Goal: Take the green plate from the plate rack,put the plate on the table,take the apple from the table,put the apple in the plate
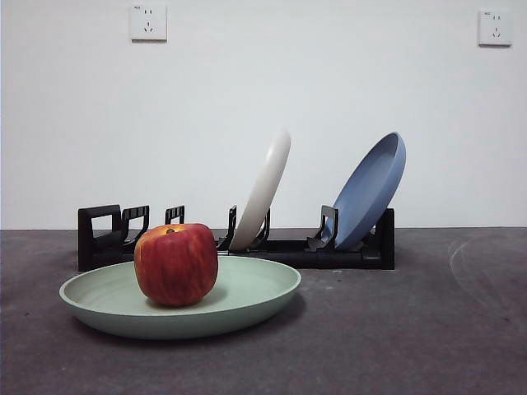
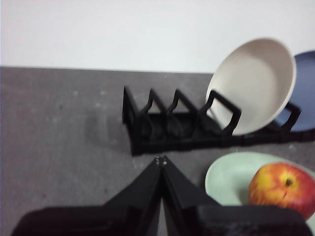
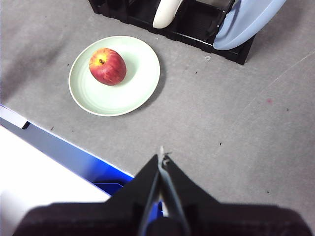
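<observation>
The green plate [image 1: 247,296] lies flat on the table [image 1: 395,329] in front of the plate rack [image 1: 346,251]. The apple [image 1: 175,263] sits in the plate, left of its middle. The plate [image 2: 229,179] and apple [image 2: 281,188] also show in the left wrist view, and the plate [image 3: 133,73] and apple [image 3: 107,66] in the right wrist view. My left gripper [image 2: 160,160] is shut and empty, above the table beside the plate. My right gripper [image 3: 161,158] is shut and empty, high above the table's front edge. Neither shows in the front view.
A cream-white plate [image 1: 265,188] and a blue plate [image 1: 375,189] lean in the rack's slots. The rack's loop handle [image 1: 97,234] is at its left end. A blue and white edge [image 3: 54,147] borders the table's front in the right wrist view.
</observation>
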`<state>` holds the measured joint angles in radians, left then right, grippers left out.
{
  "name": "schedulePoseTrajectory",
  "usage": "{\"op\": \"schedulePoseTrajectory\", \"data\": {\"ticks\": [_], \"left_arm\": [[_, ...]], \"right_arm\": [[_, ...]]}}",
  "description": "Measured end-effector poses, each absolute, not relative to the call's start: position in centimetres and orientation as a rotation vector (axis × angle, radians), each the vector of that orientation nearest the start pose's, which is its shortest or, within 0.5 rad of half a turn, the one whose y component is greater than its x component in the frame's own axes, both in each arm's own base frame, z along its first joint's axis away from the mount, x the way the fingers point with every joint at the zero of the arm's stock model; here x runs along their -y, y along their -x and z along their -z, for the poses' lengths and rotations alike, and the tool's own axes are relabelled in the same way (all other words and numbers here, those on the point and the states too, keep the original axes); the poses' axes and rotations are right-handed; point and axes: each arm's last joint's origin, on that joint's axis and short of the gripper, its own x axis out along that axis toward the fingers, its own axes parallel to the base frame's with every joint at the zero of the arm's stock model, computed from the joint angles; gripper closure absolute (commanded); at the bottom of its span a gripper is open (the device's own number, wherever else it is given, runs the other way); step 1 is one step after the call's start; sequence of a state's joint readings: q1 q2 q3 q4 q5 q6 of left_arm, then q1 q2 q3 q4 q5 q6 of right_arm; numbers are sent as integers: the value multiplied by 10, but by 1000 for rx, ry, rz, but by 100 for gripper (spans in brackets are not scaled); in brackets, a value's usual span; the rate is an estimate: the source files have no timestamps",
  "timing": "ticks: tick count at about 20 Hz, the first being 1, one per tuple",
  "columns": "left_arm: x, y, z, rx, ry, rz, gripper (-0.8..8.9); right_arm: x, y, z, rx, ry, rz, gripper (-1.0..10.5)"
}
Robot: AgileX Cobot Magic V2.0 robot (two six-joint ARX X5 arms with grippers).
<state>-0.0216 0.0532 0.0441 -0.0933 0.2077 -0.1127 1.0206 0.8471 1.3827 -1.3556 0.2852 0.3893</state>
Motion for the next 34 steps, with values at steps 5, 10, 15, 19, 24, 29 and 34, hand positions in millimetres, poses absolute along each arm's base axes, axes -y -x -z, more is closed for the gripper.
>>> {"op": "schedulePoseTrajectory", "data": {"ticks": [5,10,15,19,24,29,34], "left_arm": [[7,-95,-153,-164,106,195,817],[7,-95,-154,-158,82,196,817],[7,-96,-153,-164,82,196,817],[7,-96,-152,-178,84,195,817],[7,-97,-151,-197,85,195,817],[7,-98,-149,-217,86,194,817],[7,-98,-149,-223,85,194,817]], "right_arm": [[-73,-54,-408,-777,150,-543,946],[-73,-54,-408,-777,151,-542,946],[-73,-54,-408,-777,151,-542,946],[-73,-54,-408,-777,151,-542,946],[-73,-54,-408,-776,152,-541,946],[-70,-67,-406,-636,257,-328,946],[-73,-118,-357,-392,201,-157,946]]}}
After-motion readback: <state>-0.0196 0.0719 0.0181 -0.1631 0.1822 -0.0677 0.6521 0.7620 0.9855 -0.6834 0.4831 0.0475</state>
